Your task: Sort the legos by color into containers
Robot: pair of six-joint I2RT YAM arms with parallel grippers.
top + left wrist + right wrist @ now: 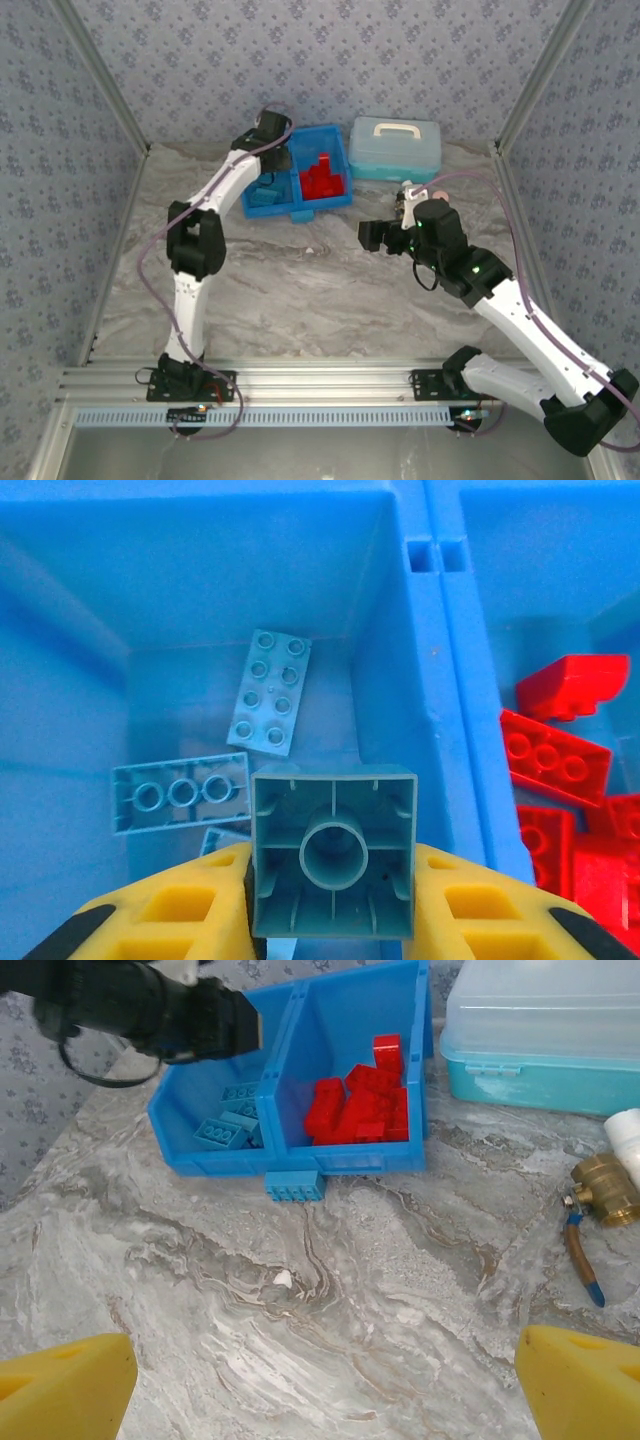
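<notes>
The left gripper is clamped on a small light-blue square plastic brick, hanging over the left compartment of the bright blue plastic tray, where other light-blue bricks lie. Red bricks sit in the right one. I'd keep left of the middle wall, dip slightly, then let go cleanly. The right gripper hovers wide and empty over the marbled table.

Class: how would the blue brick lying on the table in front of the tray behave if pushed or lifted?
The blue brick looks like rigid moulded plastic, unlikely to bend. Its flat, boxy shape suggests sliding on the table, not rolling. The tray wall behind would likely stop it.
</notes>
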